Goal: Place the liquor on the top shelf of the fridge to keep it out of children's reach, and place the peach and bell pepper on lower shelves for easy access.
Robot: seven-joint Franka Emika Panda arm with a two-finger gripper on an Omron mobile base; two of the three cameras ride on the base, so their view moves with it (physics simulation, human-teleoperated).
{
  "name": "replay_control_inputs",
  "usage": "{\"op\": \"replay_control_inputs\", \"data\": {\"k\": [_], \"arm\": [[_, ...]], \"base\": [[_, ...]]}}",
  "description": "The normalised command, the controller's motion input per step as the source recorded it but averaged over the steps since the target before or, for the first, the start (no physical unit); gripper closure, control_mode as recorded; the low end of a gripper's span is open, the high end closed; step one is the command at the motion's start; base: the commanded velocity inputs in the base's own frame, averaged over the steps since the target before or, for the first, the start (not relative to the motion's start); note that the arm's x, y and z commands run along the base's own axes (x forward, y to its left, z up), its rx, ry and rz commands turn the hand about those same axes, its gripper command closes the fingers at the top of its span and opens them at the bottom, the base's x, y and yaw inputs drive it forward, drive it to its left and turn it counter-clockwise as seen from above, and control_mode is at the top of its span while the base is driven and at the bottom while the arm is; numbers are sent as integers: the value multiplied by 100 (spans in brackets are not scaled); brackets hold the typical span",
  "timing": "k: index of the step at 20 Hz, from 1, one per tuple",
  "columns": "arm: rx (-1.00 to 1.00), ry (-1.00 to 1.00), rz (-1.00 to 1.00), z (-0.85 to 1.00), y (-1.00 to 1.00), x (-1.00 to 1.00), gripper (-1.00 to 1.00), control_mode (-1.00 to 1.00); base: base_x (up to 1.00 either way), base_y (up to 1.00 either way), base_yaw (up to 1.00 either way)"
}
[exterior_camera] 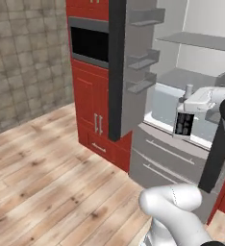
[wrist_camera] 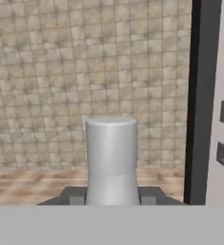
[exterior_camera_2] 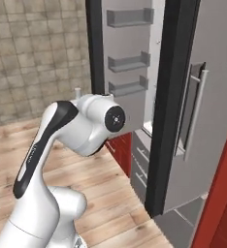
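Fridge (exterior_camera: 133, 72): tall dark grey unit, both doors swung open, pale interior exposed; door bins visible in both base views. The open right door with its silver bar handle stands in the right base view.

Top shelf (exterior_camera: 196, 39): thin grey panel high in the interior, bare as far as it shows; right end cut off by the frame.

Gripper (exterior_camera: 187, 108): held in front of the open interior, below the top shelf.

Liquor (exterior_camera: 184, 122): pale square bottle, dark label, hanging upright from the fingers, which are clamped on its narrow neck; pale cap large in the hand view.

Progress, judged: first item in transit, not yet shelved; lifting to the top shelf remains, then both produce items.

Obscured: peach and bell pepper unlocated; lower shelves partly hidden behind the arm.
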Motion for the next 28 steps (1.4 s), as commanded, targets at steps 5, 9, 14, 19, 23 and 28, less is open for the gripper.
{"op": "replay_control_inputs", "data": {"k": [5,9,14,19,23,28], "arm": [[0,0,0,0,0,0,100,100],[0,0,0,0,0,0,100,100],[0,0,0,0,0,0,100,100],[0,0,0,0,0,0,100,100],[0,0,0,0,0,0,100,100],[0,0,0,0,0,0,100,100]], "base": [[48,21,-64],[49,48,-69],[50,61,-64],[46,68,-57],[43,45,-42],[61,11,-19]]}}
